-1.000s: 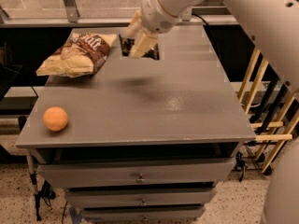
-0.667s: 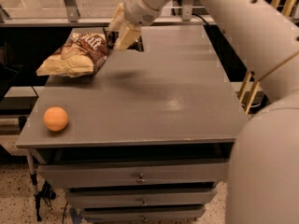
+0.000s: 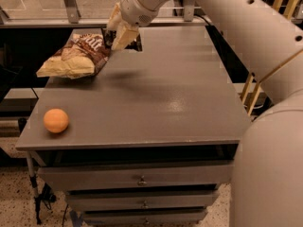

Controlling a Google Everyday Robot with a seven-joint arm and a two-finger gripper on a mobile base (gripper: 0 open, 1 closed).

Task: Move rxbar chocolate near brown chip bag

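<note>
Item: rxbar chocolate (image 3: 134,45), clamped in the gripper (image 3: 122,38) above the far left of the table (image 3: 165,93), just beside the brown chip bag (image 3: 75,56); lower it straight onto bare tabletop short of the bag, releasing only once it rests flat.

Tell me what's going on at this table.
The robot's arm reaches over the grey table, and its gripper holds the rxbar chocolate at the far left, right next to the brown chip bag. The bar looks not yet set down. An orange fruit sits alone near the front left corner.
</note>
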